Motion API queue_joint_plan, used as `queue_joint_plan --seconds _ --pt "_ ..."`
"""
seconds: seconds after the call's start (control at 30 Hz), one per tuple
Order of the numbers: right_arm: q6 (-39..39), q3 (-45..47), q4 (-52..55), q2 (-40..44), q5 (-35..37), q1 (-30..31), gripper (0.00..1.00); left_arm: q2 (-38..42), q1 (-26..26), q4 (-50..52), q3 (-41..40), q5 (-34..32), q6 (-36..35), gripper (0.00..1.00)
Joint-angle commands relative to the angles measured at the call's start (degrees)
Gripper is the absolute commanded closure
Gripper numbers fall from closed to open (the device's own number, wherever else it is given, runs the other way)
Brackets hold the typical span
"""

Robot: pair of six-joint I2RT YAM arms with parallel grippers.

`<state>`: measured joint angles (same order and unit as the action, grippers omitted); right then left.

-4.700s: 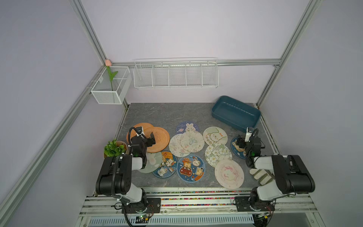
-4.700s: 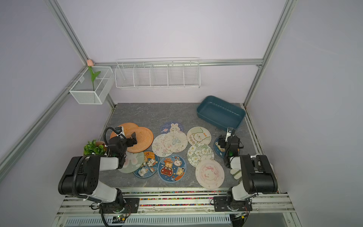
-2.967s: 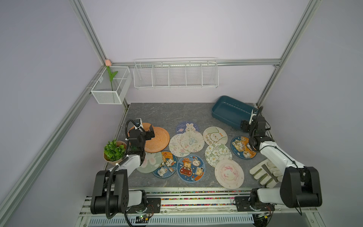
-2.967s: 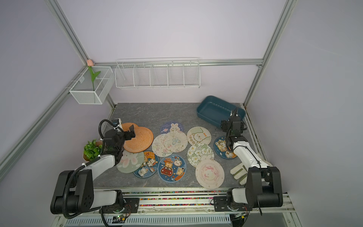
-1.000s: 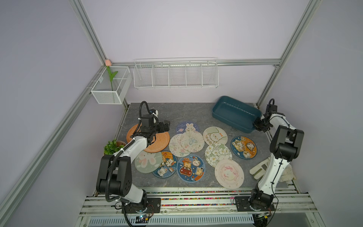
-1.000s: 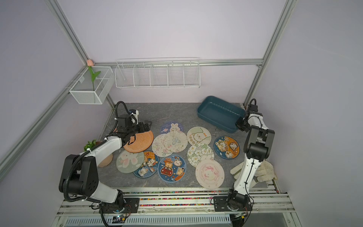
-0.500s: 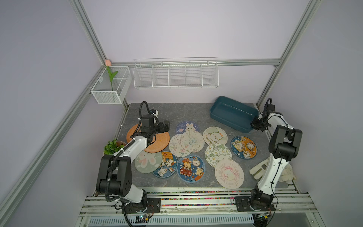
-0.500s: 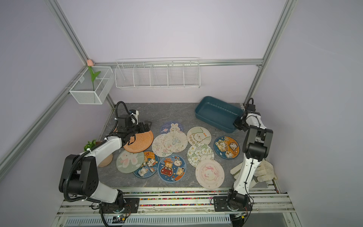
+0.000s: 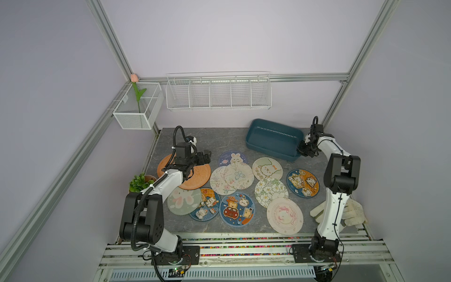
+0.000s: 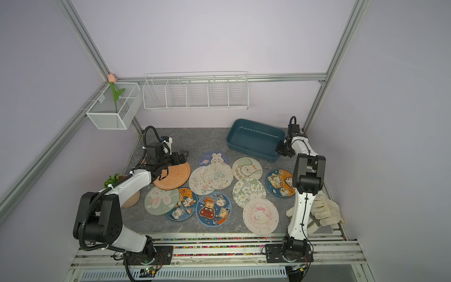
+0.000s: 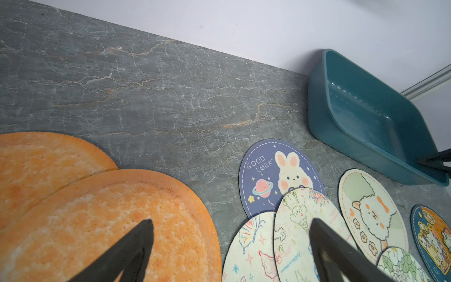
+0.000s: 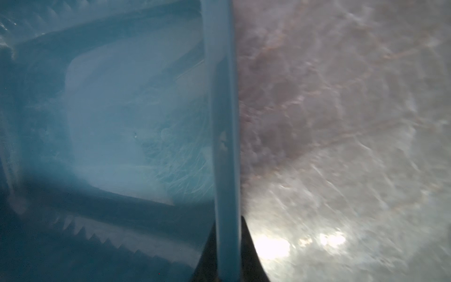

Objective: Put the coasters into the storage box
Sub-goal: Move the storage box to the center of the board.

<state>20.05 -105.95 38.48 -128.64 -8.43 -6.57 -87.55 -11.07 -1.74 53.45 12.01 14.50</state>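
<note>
Grey stone table (image 9: 227, 140) inside a lilac booth. Box (image 9: 273, 136) sits upper right of centre in both top views, set at an angle near the back wall. Its inside looks bare in the top views and the left wrist view. Coasters (image 9: 238, 175) are all out on the table. I count twelve, spread across the middle of the frame, several overlapping. Two orange coasters (image 9: 195, 178) lie mid left, partly under the left arm. Cream pair is at centre, blue cat coaster (image 9: 302, 182) is right of centre below the box, and pink-print coaster (image 9: 284, 216) is lower right. White gloves (image 9: 351, 214) at far lower right are not part of the job.

Right gripper (image 9: 301, 149) is at the box's right-hand short end, clenched on the rim. The right wrist view shows the thin blue rim running between the two dark fingertips, with box floor on one side and table on the other. That view is blurry. Cannot tell if the box is lifted or tipped off the table.

Left gripper (image 9: 207, 156) is released, jaws wide apart, hovering over the edge of the upper orange coaster and touching nothing that I can see.

Progress, my read: zero coasters stored, so the whole job is left. The grip on the rim suggests the box is meant to be shifted closer to the pile. No coaster has been picked up yet. These are thin flat discs, so their edges look hard to get under, though the overlaps may give a lip.
</note>
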Motion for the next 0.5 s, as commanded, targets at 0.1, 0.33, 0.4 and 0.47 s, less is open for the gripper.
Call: queue_joint_plan --seconds 0.1,0.33,0.4,0.47 --pt "-3.46 -10.52 3.84 -5.54 -1.75 2.55 0.94 0.89 -0.35 0.03 -0.8 0.72 -0.31 0.01" --pt "-5.48 -17.98 8.37 -9.98 -3.8 3.5 0.94 1.86 -0.33 0.42 -1.31 0.73 0.0 0.01" --pt "-5.73 -19.22 9.13 -10.97 -4.68 3.66 0.94 1.94 -0.28 0.67 -1.33 0.85 -0.02 0.01" --pt "-5.81 -20.23 9.59 -11.88 -5.47 4.06 0.94 1.86 -0.35 0.77 -1.32 0.99 0.0 0.01"
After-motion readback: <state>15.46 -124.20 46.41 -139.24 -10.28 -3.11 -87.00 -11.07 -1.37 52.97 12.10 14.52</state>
